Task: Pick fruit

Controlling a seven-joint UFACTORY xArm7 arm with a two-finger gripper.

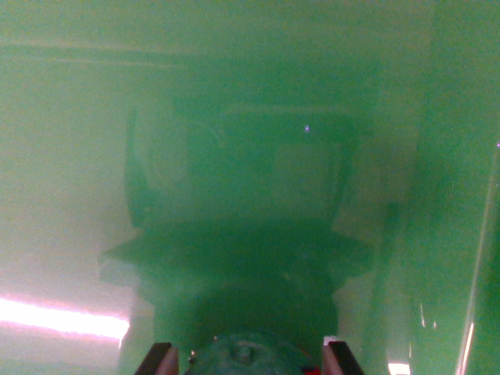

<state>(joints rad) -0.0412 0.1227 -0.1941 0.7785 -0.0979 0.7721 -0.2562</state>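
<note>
The wrist view looks straight down at a glossy green surface (pixel 70 156) from close up. My gripper (pixel 248 361) shows only as two dark fingertips (pixel 160 361) at the bottom edge, set wide apart. Between them lies a round, bumpy, dark teal shape (pixel 246 355), cut off by the frame edge. I cannot tell whether it is a fruit. The fingers hold it between them. No fruit is clearly recognisable.
The green surface mirrors a dark blurred outline of the arm and camera (pixel 242 195) in the middle. A pale bright streak (pixel 62 319) crosses the lower left. A vertical green edge or wall (pixel 461 187) runs down the wrist view's right.
</note>
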